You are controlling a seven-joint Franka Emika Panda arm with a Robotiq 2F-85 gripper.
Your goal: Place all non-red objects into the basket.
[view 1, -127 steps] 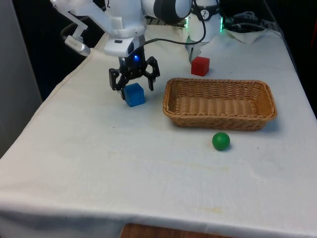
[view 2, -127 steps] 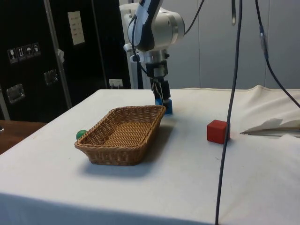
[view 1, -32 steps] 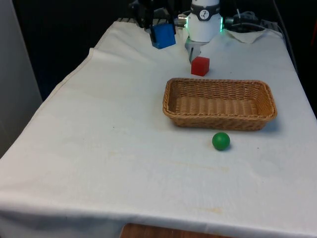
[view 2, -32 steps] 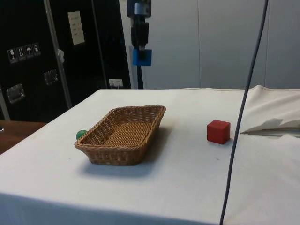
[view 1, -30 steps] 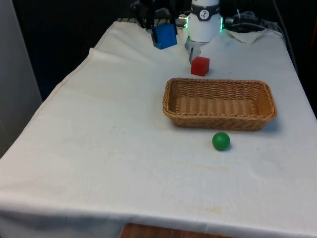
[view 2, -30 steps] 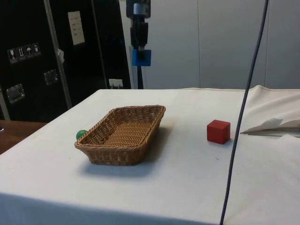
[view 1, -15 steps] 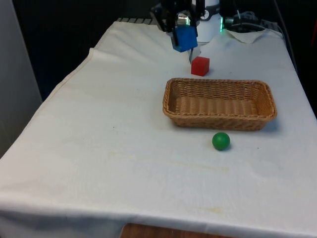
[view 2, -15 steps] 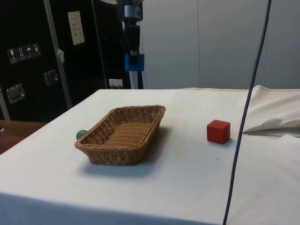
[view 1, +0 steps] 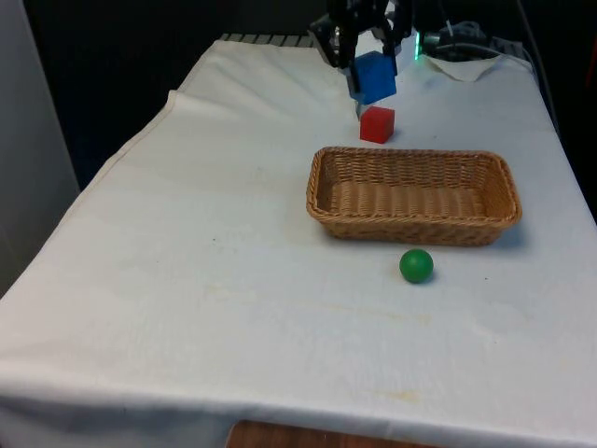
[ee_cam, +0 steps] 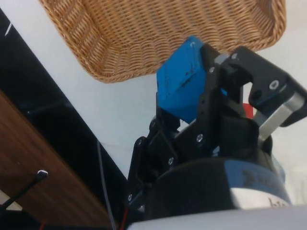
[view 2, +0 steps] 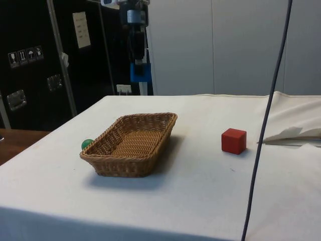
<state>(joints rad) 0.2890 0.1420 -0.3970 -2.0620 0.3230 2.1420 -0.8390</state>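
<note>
Now, step: you are mid-carry; the blue cube (view 1: 375, 77) hangs high in the air, on its way to the basket (view 1: 414, 196).
Jaws: your gripper (ee_cam: 201, 91) has its jaws clamped on the cube's two sides, and the cube sits tilted between them.
Cube position: in the front view it shows above the red cube (view 1: 377, 124), beyond the basket's far rim; in the side view it shows above the basket's far end.
Next move: I judge you need to bring the cube over the middle of the basket, lower it below the rim, then let go; a drop from this height could bounce it out.
Left to do: the green ball (view 1: 416, 265) lies on the bench (view 1: 187, 271) just beside the basket's near wall; the red cube stays where it is.
Front view adds: the ball in full, and the basket holding nothing.
Side view adds: how high the cube rides above the bench; the ball is half hidden behind the basket.
Wrist view adds: the grip itself, with basket weave beneath.
</note>
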